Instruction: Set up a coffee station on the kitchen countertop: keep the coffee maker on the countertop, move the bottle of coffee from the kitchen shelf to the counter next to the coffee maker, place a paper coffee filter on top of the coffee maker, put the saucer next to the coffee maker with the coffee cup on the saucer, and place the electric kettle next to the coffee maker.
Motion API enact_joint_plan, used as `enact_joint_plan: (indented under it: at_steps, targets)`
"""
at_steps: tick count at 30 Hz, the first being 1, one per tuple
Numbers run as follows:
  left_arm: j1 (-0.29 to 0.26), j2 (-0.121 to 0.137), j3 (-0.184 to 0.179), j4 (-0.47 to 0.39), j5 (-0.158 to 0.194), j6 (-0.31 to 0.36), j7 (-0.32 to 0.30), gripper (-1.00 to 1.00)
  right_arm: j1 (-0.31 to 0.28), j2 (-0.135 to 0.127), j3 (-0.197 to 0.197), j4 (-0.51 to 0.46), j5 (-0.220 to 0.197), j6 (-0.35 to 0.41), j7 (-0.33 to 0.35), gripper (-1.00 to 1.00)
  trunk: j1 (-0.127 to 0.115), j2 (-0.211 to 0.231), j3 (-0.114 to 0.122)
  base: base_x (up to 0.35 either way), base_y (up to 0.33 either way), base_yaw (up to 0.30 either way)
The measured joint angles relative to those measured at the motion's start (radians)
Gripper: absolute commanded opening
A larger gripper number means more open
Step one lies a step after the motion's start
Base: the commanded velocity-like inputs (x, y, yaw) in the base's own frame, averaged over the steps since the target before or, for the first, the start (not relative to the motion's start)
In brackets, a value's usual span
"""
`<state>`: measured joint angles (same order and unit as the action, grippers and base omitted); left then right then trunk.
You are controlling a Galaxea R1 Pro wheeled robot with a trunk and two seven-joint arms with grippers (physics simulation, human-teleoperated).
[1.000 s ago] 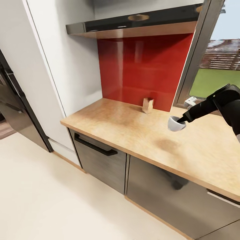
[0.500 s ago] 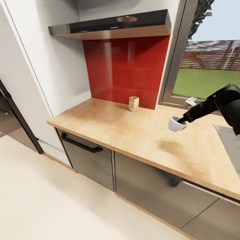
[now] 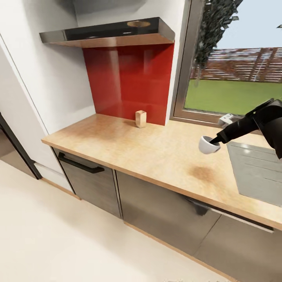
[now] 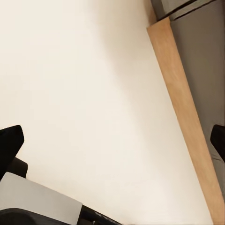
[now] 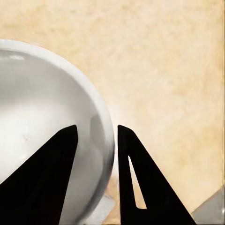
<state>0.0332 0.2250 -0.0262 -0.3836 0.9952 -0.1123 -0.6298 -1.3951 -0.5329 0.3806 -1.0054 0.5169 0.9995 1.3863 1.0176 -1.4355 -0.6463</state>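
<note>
The white coffee cup (image 3: 207, 145) hangs a little above the kitchen countertop (image 3: 156, 152), tilted, and my right gripper (image 3: 215, 140) is shut on its rim. In the right wrist view one black finger sits inside the coffee cup (image 5: 42, 108) and the other outside, so the right gripper (image 5: 96, 164) pinches the wall over the beige worktop. The dark glossy kitchen shelf (image 3: 109, 31) runs above the red backsplash. My left gripper (image 4: 112, 143) is open over the cream floor. The coffee maker, bottle of coffee, paper coffee filter, saucer and electric kettle are out of view.
A small tan block (image 3: 141, 118) stands at the back of the counter by the red backsplash (image 3: 125, 86). A grey sink drainboard (image 3: 256, 170) is set into the worktop at the right, below a window (image 3: 235, 78). Grey cabinet fronts (image 3: 156, 207) run underneath.
The head camera has swung to the right, so the counter and shelf slid left in the picture and the drainboard came into view. The cup stays in my right gripper.
</note>
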Motion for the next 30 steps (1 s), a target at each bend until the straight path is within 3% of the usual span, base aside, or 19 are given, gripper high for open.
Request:
enact_joint_plan:
  at_steps: [9, 30]
  targets:
    - [0.0, 0.0, 0.0, 0.002, 0.0, 0.0, 0.0, 1.0, 0.0, -0.002, -0.009, 0.01, -0.001, 0.0, 0.001, -1.0, 0.0, 0.0, 0.005, -0.104, -0.152, -0.134]
    - [0.0, 0.0, 0.001, 0.004, 0.0, 0.0, 0.0, 1.0, 0.001, -0.002, -0.008, 0.011, -0.001, -0.002, 0.001, -1.0, 0.0, 0.0, 0.02, -0.054, 0.042, -0.151]
